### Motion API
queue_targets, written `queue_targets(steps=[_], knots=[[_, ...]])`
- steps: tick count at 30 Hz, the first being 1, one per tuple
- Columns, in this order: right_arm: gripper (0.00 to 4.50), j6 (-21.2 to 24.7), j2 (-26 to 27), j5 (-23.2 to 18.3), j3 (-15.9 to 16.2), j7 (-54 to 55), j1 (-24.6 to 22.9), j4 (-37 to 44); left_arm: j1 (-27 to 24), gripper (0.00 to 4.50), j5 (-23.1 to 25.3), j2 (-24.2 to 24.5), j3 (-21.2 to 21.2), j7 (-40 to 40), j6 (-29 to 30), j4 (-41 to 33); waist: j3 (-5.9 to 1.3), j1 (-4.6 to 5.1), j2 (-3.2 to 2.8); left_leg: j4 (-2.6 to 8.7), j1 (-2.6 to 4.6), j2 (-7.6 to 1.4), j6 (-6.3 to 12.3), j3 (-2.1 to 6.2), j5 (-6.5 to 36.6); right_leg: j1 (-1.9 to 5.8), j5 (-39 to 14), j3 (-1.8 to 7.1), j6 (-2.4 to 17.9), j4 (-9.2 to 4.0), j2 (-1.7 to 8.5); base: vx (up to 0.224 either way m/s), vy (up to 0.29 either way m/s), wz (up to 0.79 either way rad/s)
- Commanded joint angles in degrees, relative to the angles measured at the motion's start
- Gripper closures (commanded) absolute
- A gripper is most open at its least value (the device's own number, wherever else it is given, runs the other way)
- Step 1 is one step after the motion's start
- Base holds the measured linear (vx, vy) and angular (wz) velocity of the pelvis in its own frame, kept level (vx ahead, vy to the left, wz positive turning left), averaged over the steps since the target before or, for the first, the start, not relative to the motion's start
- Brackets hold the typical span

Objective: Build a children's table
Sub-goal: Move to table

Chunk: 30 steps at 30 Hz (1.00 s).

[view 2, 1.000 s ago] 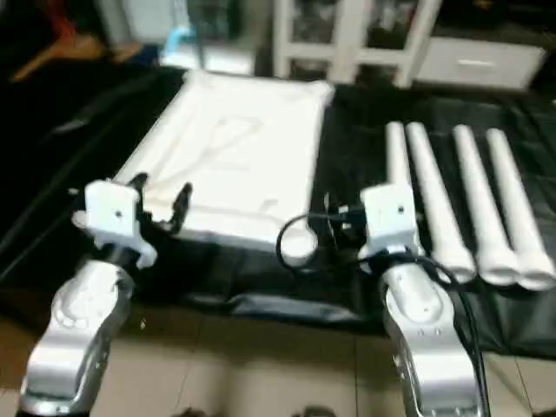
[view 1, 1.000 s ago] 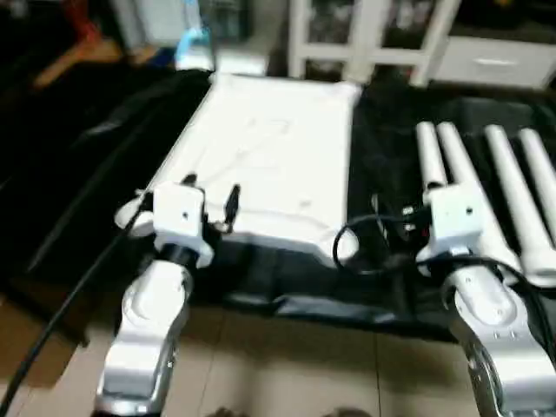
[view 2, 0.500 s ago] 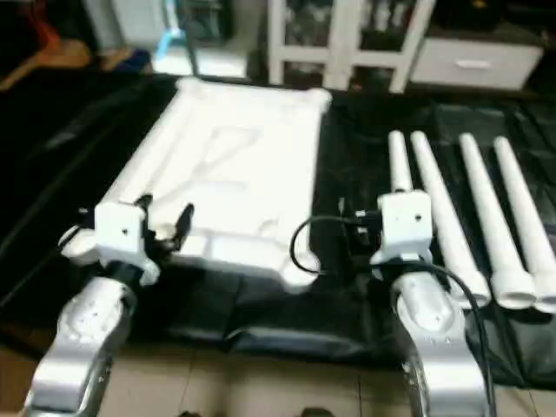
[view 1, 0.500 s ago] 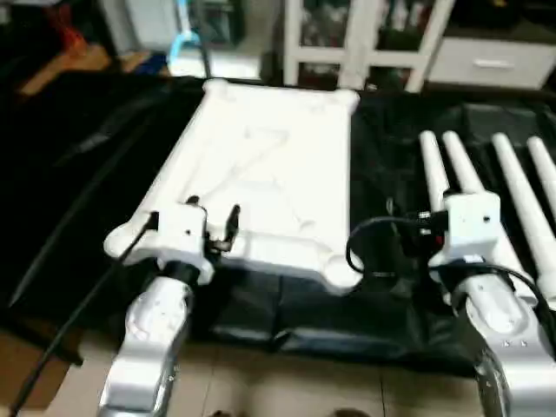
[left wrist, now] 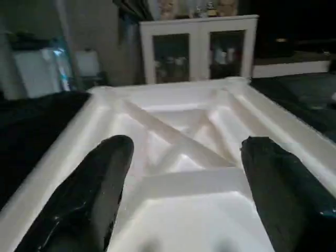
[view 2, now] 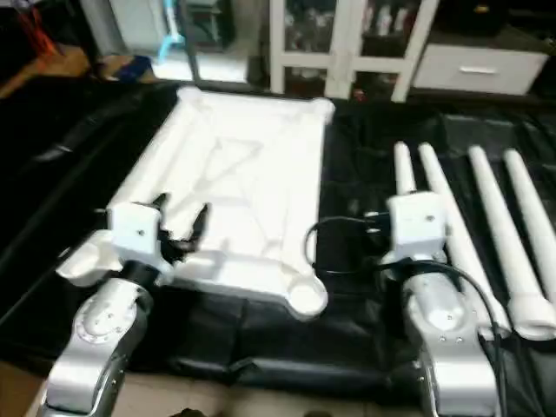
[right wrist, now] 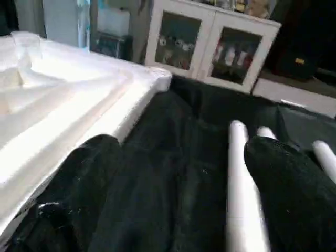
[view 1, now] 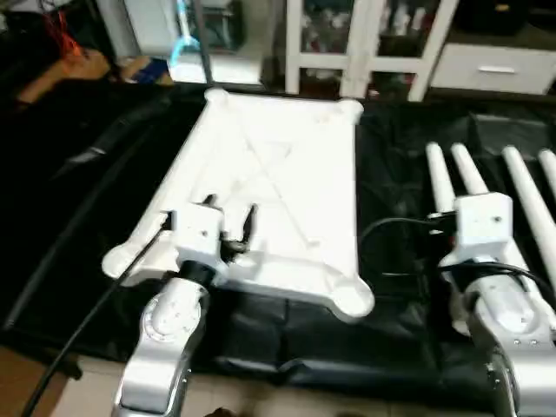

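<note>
The children's table top (view 1: 287, 174) lies upside down on a black sheet, its X-ribs and round corner sockets facing up. My left gripper (view 1: 230, 217) stands open just above the top's near left part, and its black fingers (left wrist: 100, 189) straddle a rib with nothing between them. Several white tapered legs (view 2: 452, 217) lie side by side to the right of the top. My right gripper (right wrist: 189, 173) is open and empty over the sheet between the top's edge (right wrist: 79, 105) and the nearest leg (right wrist: 241, 173). In the head views the right wrist block (view 1: 482, 226) hides its fingers.
The black sheet (view 1: 87, 217) lies under the table top and the legs. A white shelving unit (view 1: 365, 43) and a white drawer (view 1: 495, 69) stand behind it. A black cable (view 1: 78, 330) trails along my left arm, and another loops by the right wrist (view 1: 391, 234).
The head camera has moved, so the whole picture has shifted. My left gripper now reaches further in over the top's near edge. Both grippers have stayed open.
</note>
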<state>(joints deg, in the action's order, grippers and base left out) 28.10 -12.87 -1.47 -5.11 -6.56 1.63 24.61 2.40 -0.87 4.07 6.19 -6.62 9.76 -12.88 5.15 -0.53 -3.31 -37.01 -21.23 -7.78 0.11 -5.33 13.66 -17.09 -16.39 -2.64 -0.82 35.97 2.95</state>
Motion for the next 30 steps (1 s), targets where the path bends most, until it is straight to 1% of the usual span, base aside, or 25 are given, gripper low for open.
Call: queue_targets(steps=[1,2,3,4,5,6,7,8,10,11,12,13,14,16,17,18,20,21,22,25,26,27,28,29,30], knots=[[0.26,-0.3,0.3,0.2,0.8,-0.2,0.1,0.7,-0.2,0.78,0.6,0.3,-1.1,0.4,0.2,-0.7,-2.22,1.36,0.2,6.3,2.69,-4.87,8.46,2.79,4.3,-0.62,-8.7,0.34,12.3,-3.63,1.03,0.098,0.067,0.05],[0.26,-0.2,0.3,0.1,0.9,-0.2,0.1,0.7,-0.1,0.78,0.4,0.0,-1.5,0.5,0.9,-0.7,-3.4,2.02,-0.55,5.6,4.95,-5.97,12.37,4.28,0.0,-2.57,0.3,0.26,11.8,-1.45,1.59,0.092,0.077,0.07],[0.26,-0.1,0.2,0.1,1.0,-0.2,0.1,0.7,0.0,0.78,0.1,-0.1,-1.7,0.5,1.6,-0.6,-3.87,2.06,-0.6,4.61,5.17,-6.03,15.05,4.77,-7.5,-3.26,5.5,0.36,10.9,-0.69,1.94,0.082,0.07,0.07],[0.26,0.1,0.0,0.2,1.2,-0.3,0.1,0.8,0.3,0.78,0.0,-0.1,-1.9,0.5,1.8,-0.4,-4.02,1.89,-0.35,3.66,4.95,-5.94,17.54,4.84,-16.1,-3.82,9.8,0.72,9.7,-0.46,2.43,0.082,0.07,0.07],[0.26,0.1,-0.1,0.2,1.2,-0.4,0.1,0.8,0.3,0.78,0.0,-0.1,-1.9,0.4,1.8,-0.4,-4.49,0.82,0.82,1.61,2.61,-4.14,18.37,3.98,-37.0,-2.8,22.3,2.62,7.4,-0.76,4.26,0.06,0.065,-0.01],[0.26,0.2,-0.3,0.2,1.2,-0.4,0.5,0.5,1.5,0.78,-0.1,0.6,-2.3,0.0,0.8,0.1,-4.98,0.44,1.15,1.14,1.3,-2.95,16.7,3.54,-41.7,-1.6,28.6,3.15,6.9,-0.32,4.46,0.0,0.0,0.0],[0.26,0.2,-0.4,0.2,1.1,-0.5,0.7,0.3,2.0,0.78,-0.1,0.9,-2.3,-0.2,0.4,0.3,-5.51,-0.34,1.24,1.11,0.73,-1.77,13.04,3.2,-44.9,-0.9,36.4,3.16,5.8,0.25,3.53,0.0,0.0,0.0],[0.26,0.2,-0.7,0.3,0.7,-0.4,1.4,-0.5,3.5,0.78,0.4,2.0,-2.7,-0.5,0.8,1.0,-5.39,-0.59,1.37,1.55,0.35,-1.61,9.83,2.73,-39.9,-0.95,36.4,3.09,6.0,-0.04,3.55,0.0,0.0,0.0],[0.26,0.7,-1.4,0.5,0.0,-0.4,3.0,-2.3,6.9,0.78,0.5,4.0,-4.2,-0.9,1.3,3.0,-4.31,-0.76,1.22,2.72,-0.18,-1.92,7.17,2.06,-27.9,-1.16,30.0,2.98,7.3,-1.16,4.02,-0.058,0.017,-0.01],[0.26,1.0,-1.7,0.6,-0.3,-0.3,3.8,-3.3,8.5,0.78,0.3,4.8,-5.1,-1.1,1.3,4.0,-3.03,-0.56,1.1,4.53,-0.22,-2.7,3.52,1.54,-5.4,-0.88,14.1,3.03,10.7,-2.64,4.88,-0.088,0.007,0.0],[0.26,1.4,-2.6,1.1,-0.4,-0.5,5.1,-5.1,11.2,0.78,-0.4,6.1,-6.8,-1.4,1.5,6.0,-2.78,-0.51,0.86,5.0,-0.12,-3.0,2.5,1.69,-0.5,-0.63,10.2,3.01,11.8,-2.77,5.03,-0.054,0.001,0.0],[0.26,1.8,-3.6,1.7,-0.2,-0.6,6.1,-6.9,13.3,0.78,-0.7,7.2,-8.2,-1.6,1.4,7.9,-2.37,-0.35,1.02,5.78,0.48,-3.03,0.62,1.48,8.2,-1.07,2.8,3.2,12.9,-3.35,4.84,-0.113,0.003,0.02],[0.26,1.9,-4.0,2.0,-0.2,-0.7,6.5,-7.5,14.0,0.78,-0.8,7.6,-8.6,-1.7,1.4,8.5,-2.3,-0.26,0.92,6.14,0.51,-3.35,-0.66,1.32,11.4,-1.05,0.0,3.42,13.3,-3.58,5.13,-0.108,0.004,0.03],[0.26,2.6,-5.5,2.9,0.2,-0.9,8.3,-10.5,17.2,0.78,-0.9,9.7,-10.7,-1.6,2.0,12.6,-1.97,-0.14,0.78,6.46,0.18,-3.24,-1.38,1.33,12.9,-1.18,-1.7,3.45,12.9,-3.71,5.15,-0.118,0.007,0.02],[0.26,2.7,-6.7,3.7,0.4,-0.9,9.8,-13.0,19.4,0.78,-0.3,11.9,-11.6,-1.6,1.5,16.8,-2.12,-0.08,0.81,6.54,0.59,-3.09,-2.35,1.22,15.1,-1.54,-4.2,3.56,12.4,-3.89,5.1,-0.075,0.007,0.0],[0.26,3.2,-7.5,4.3,0.6,-0.9,11.1,-15.1,20.8,0.78,0.5,13.7,-11.7,-1.8,1.7,20.4,-2.33,-0.05,0.53,6.43,0.58,-2.78,-2.99,1.22,15.3,-1.69,-5.1,3.64,11.7,-3.9,5.05,-0.068,0.007,-0.02],[0.26,2.7,-8.7,5.7,1.0,-0.3,12.7,-18.1,21.9,0.78,2.0,16.1,-10.9,-2.5,0.9,24.5,-2.51,0.13,0.57,6.52,-0.07,-2.82,-3.22,1.27,12.9,-1.45,-3.1,3.61,11.2,-3.77,5.13,-0.034,0.004,-0.01],[0.26,2.5,-10.2,7.0,1.5,0.1,14.8,-22.1,23.1,0.78,3.4,18.5,-9.5,-3.8,0.6,29.4,-2.49,0.05,0.09,6.47,0.07,-2.92,-3.21,1.22,12.1,-1.82,-1.4,3.66,11.2,-3.7,5.18,0.0,0.0,0.0],[0.26,2.0,-10.9,7.7,1.7,0.4,15.9,-24.3,23.4,0.78,3.9,19.4,-8.7,-4.9,0.5,31.2,-2.8,0.33,0.19,6.39,0.02,-2.65,-3.46,1.11,12.2,-1.82,-0.5,3.59,11.6,-3.5,4.97,0.0,0.0,0.0],[0.26,0.4,-12.3,8.9,2.0,1.5,19.3,-30.9,24.5,0.78,4.9,20.8,-7.3,-6.8,-0.1,35.7,-3.01,0.19,0.17,6.22,-0.08,-2.96,-3.02,0.75,9.4,-1.95,4.3,3.56,12.9,-3.22,5.21,0.0,0.0,0.0],[0.26,-0.6,-12.8,9.5,2.3,1.9,20.8,-33.7,25.1,0.78,5.8,21.3,-6.9,-7.1,-1.4,37.6,-3.22,0.22,0.28,6.11,-0.22,-2.93,-2.64,0.55,8.2,-1.64,6.6,3.49,13.8,-3.09,5.21,0.0,0.0,0.0],[0.26,-2.2,-13.3,10.0,2.7,1.9,23.5,-38.5,26.2,0.78,6.5,21.4,-7.2,-6.7,-2.8,40.7,-3.72,0.09,-0.17,5.65,-0.04,-3.0,-1.79,0.35,4.9,-1.68,11.4,3.43,14.5,-2.79,5.25,0.0,0.0,0.0],[0.26,-2.2,-13.3,10.0,2.7,1.9,23.5,-38.5,26.2,0.78,6.5,21.4,-7.2,-6.7,-2.8,40.7,-3.93,0.06,-0.1,5.43,-0.18,-2.87,-1.24,0.31,3.0,-1.59,14.0,3.25,15.2,-2.54,5.26,0.0,0.0,0.0],[0.26,-3.6,-13.5,10.0,3.7,0.8,25.5,-42.2,26.8,0.78,6.4,21.8,-7.0,-7.3,-3.5,42.5,-4.41,-0.12,0.15,4.72,-0.6,-2.68,0.96,0.02,-3.1,-1.22,21.6,3.13,16.4,-1.83,5.2,0.0,0.0,0.0],[0.26,-3.6,-13.5,10.0,3.7,0.8,25.5,-42.2,26.8,0.78,6.4,21.8,-7.0,-7.3,-3.5,42.5,-4.41,-0.11,0.28,4.59,-0.79,-2.66,1.97,-0.04,-4.8,-1.17,23.6,3.11,16.6,-1.66,5.16,0.0,0.0,0.0]])
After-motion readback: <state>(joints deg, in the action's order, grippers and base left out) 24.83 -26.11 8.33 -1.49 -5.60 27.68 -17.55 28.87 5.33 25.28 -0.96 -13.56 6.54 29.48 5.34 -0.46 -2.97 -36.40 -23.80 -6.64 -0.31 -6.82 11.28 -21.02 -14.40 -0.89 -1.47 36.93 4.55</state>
